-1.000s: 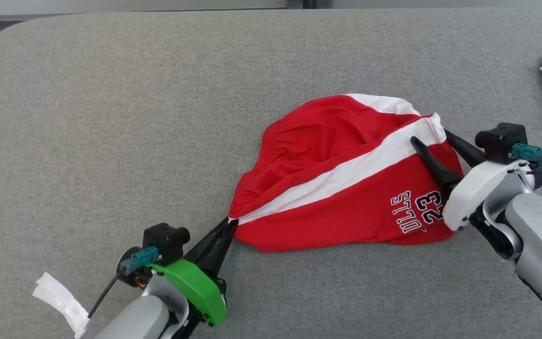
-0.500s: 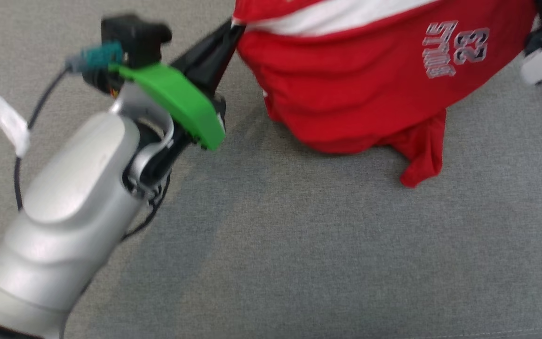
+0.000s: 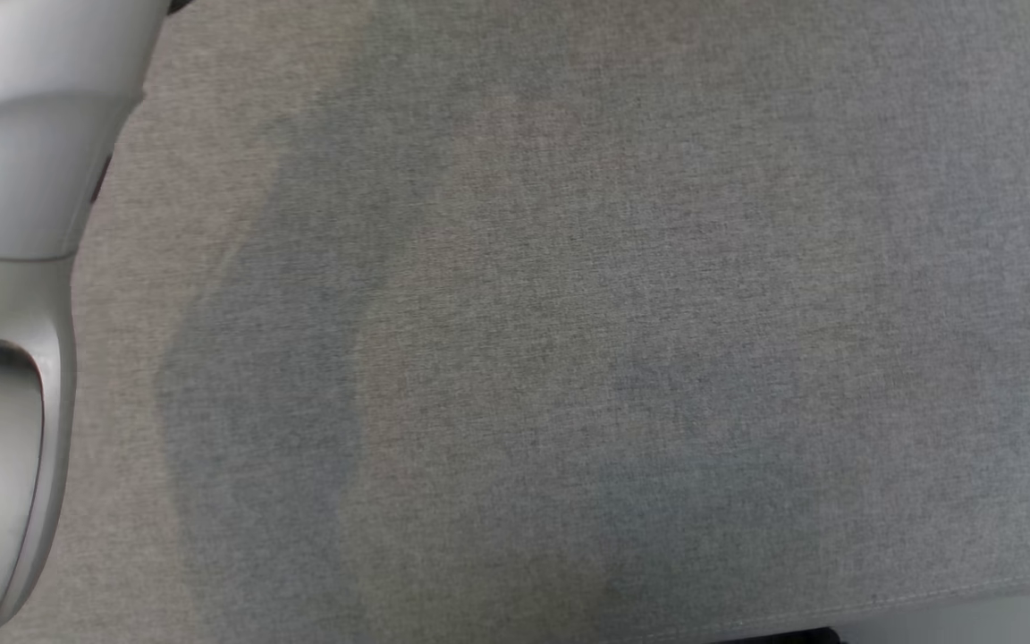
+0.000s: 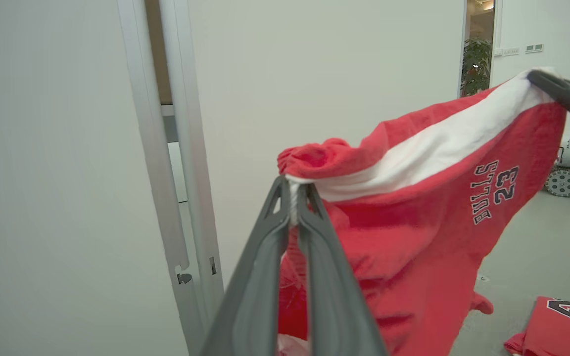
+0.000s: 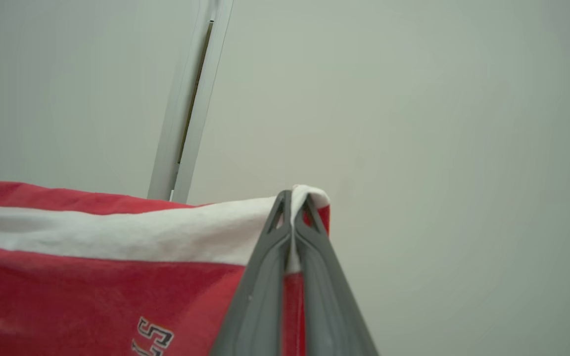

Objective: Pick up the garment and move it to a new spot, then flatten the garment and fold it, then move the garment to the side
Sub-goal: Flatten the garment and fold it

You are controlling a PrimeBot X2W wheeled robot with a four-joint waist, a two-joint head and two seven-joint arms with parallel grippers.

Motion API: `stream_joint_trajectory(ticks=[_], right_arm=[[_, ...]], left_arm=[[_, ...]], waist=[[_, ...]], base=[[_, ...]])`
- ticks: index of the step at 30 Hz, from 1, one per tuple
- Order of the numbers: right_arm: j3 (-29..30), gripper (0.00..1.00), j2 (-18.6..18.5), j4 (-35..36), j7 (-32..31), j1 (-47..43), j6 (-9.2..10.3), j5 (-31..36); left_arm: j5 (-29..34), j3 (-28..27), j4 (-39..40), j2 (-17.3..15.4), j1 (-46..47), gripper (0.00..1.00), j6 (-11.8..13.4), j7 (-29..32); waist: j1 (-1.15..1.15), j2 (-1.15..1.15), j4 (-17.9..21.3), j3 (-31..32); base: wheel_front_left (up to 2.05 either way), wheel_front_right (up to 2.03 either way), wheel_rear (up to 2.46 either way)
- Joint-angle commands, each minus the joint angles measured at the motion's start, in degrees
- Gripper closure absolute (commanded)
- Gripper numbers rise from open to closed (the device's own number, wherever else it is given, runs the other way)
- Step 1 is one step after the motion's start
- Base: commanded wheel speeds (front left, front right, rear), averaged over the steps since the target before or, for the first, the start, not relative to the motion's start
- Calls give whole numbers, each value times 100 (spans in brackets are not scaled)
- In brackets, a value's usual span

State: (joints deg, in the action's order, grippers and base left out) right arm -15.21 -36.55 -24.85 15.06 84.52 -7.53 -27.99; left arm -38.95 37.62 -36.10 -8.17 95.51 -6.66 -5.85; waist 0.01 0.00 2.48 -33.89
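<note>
**Red Garment Held Aloft by Two Grippers**

Red garment (image 4: 428, 198) with a white stripe and "BULLS 23" print hangs in the air, stretched between both grippers.

Right wrist view: right gripper (image 5: 292, 198) is closed tight on one corner of the white stripe, with a pale wall (image 5: 438, 123) behind.

Left wrist view: left gripper (image 4: 293, 190) is pinched on the stripe's opposite end. The right gripper's finger enters at upper right.

Head view: one pale forearm (image 3: 5, 179) sits at the left edge above the grey fabric surface (image 3: 569, 313).

Count: two grippers, one held garment, one second red garment (image 4: 557, 321) lying low in the left wrist view's right corner.
</note>
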Motion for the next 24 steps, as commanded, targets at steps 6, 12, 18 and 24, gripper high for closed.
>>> stream_joint_trajectory(ticks=[6, 12, 18, 24], right_arm=[[137, 100, 189, 686, 11, -865, 8, 124], [602, 100, 389, 1248, 11, -2757, 8, -131], [1232, 100, 846, 1980, 11, -5020, 8, 82], [1565, 100, 1307, 2601, 12, -6910, 9, 258]], left_arm=[[178, 264, -337, -114, -699, 100, -62, -728], [363, 851, -76, -439, -2358, 100, -73, -901], [672, 834, 797, -753, -4126, 100, 405, -936], [906, 670, 1837, -1065, -5931, 100, 941, -933]], waist=[[-1, 0, 105, -95], [-1, 0, -52, 235], [-1, 0, -68, 717], [-1, 0, -26, 1272]], base=[[0, 0, 0], [0, 0, 0], [0, 0, 0], [0, 0, 0]])
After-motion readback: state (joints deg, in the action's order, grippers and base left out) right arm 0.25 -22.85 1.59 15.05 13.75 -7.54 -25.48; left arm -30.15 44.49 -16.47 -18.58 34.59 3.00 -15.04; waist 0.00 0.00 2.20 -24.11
